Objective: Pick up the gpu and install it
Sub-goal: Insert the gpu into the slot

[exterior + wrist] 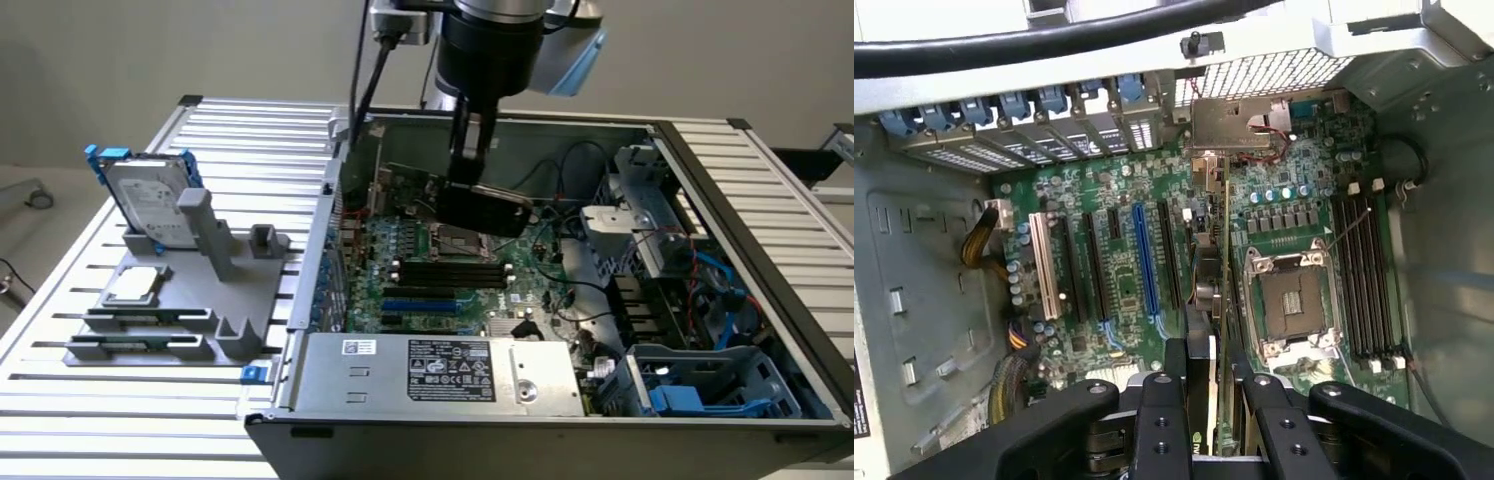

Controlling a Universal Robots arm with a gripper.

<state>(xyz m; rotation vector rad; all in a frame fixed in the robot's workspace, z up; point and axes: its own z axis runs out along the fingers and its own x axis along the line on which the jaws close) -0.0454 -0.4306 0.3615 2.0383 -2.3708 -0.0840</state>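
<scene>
In the exterior view, a grey stand [220, 255] sits on the slatted table [80, 410] at nine o'clock from the open case [747, 190]. It carries a drive [144, 198] on edge, and a chip [134, 285] at six o'clock from the drive. Inside the case, the gripper [463, 182] reaches down from twelve o'clock, its jaws pinching the gpu [489, 212]. The gpu is tilted over the board [427, 285], near the socket [449, 241]. The wrist view shows the gpu [1206, 290] edge-on in the gripper [1209, 365], between the blue slot [1144, 260] and the socket [1294, 300]. I cannot tell whether it touches a slot. The power supply [427, 372] lies at six o'clock.
</scene>
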